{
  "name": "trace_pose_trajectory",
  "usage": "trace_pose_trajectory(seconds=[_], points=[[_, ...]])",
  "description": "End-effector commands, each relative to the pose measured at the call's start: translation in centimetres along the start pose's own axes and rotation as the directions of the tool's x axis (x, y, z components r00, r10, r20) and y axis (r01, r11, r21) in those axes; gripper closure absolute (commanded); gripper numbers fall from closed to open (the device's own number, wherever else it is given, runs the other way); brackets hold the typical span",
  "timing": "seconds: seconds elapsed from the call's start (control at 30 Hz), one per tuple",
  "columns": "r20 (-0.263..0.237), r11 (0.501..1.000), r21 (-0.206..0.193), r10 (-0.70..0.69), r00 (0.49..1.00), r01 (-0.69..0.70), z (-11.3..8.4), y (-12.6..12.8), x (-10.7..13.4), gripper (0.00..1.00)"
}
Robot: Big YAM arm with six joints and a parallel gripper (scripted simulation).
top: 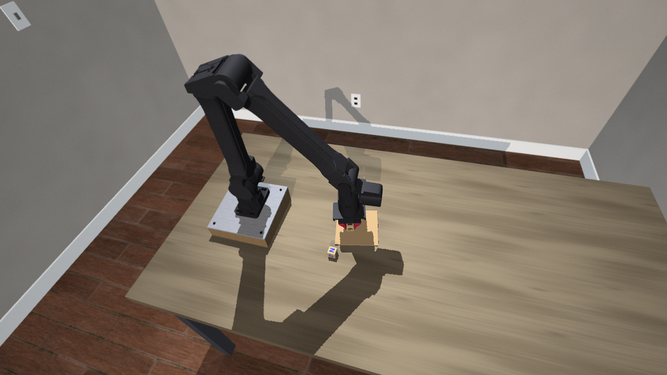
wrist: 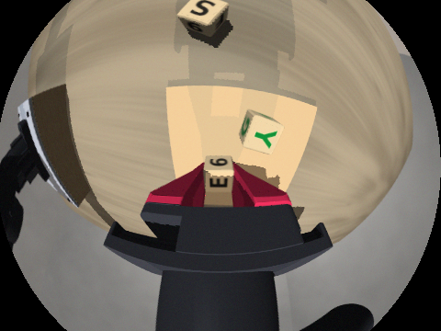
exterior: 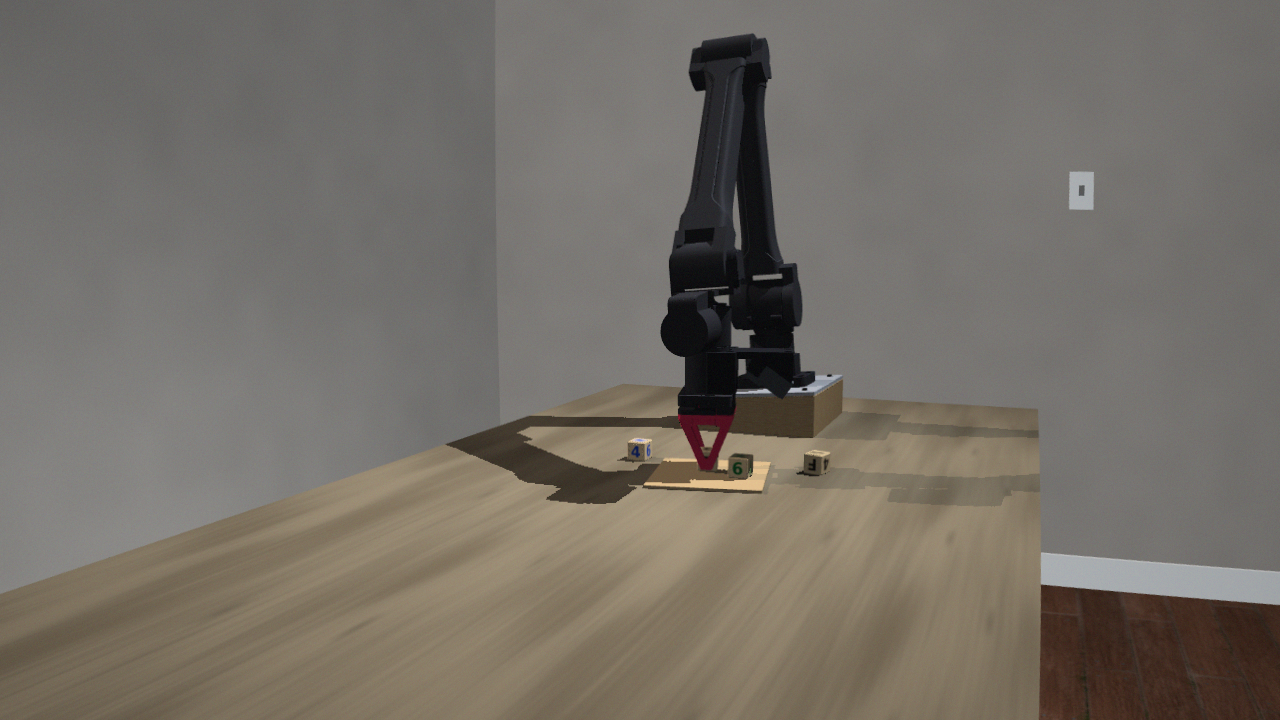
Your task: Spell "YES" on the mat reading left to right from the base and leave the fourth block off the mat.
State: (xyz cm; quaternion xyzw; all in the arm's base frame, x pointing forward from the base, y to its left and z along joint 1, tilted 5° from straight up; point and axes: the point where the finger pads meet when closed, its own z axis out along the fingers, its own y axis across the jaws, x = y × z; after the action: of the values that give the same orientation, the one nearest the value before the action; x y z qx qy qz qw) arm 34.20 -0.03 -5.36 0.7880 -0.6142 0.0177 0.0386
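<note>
Red fingers of the gripper (top: pixel 349 227) (exterior: pixel 707 467) (wrist: pixel 219 166) were nearly closed and appeared to be pressed on both sides of the E block (top: pixel 350 228) (exterior: pixel 709 453) (wrist: pixel 219 184), low over the mat (top: pixel 370 240) (exterior: pixel 669 479) (wrist: pixel 184 110). Its letter was laid across the base-to-far direction, but which end was its top could not be told surely. Beside it on the mat, the Y block (exterior: pixel 740 465) (wrist: pixel 267 135) was seen somewhat skewed, its top pointed roughly away from the base; Y-before-E order was thus achieved. Off the mat, the N block (top: pixel 331 250) (exterior: pixel 638 449) was correctly left out. The S block (exterior: pixel 816 462) (wrist: pixel 203 11), on the base-viewer's left, remained to be brought across and turned; alignment and release were also needed.
</note>
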Motion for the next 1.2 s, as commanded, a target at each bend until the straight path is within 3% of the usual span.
trace_pose_trajectory(seconds=[0.0, 0.37, 0.47, 0.73, 0.8, 0.93, 1.07, 1.1, 1.17], points=[[-0.002, 1.0, 0.02, -0.002, 1.0, 0.002, -0.3, -0.2, 0.3, 0.79], [-0.002, 1.0, 0.018, -0.002, 1.0, 0.002, -1.2, -0.2, 0.2, 0.79], [-0.01, 0.998, 0.057, 0.0, 1.0, 0.0, -3.3, -2.3, 0.4, 0.79], [-0.009, 0.998, 0.064, 0.007, 1.0, -0.006, -9.4, -2.3, 0.3, 0.79], [-0.009, 0.998, 0.064, 0.007, 1.0, -0.006, -9.4, -2.3, 0.3, 0.79], [-0.009, 0.998, 0.067, 0.003, 1.0, -0.003, -11.8, -2.3, 0.2, 0.79], [-0.003, 0.999, 0.03, 0.012, 1.0, -0.012, -11.3, -1.8, 0.4, 0.79], [0.002, 1.0, 0.005, 0.01, 1.0, -0.01, -10.5, -0.6, 0.1, 0.79], [0.002, 1.0, 0.005, 0.01, 1.0, -0.01, -10.5, -0.5, 0.1, 0.79]])
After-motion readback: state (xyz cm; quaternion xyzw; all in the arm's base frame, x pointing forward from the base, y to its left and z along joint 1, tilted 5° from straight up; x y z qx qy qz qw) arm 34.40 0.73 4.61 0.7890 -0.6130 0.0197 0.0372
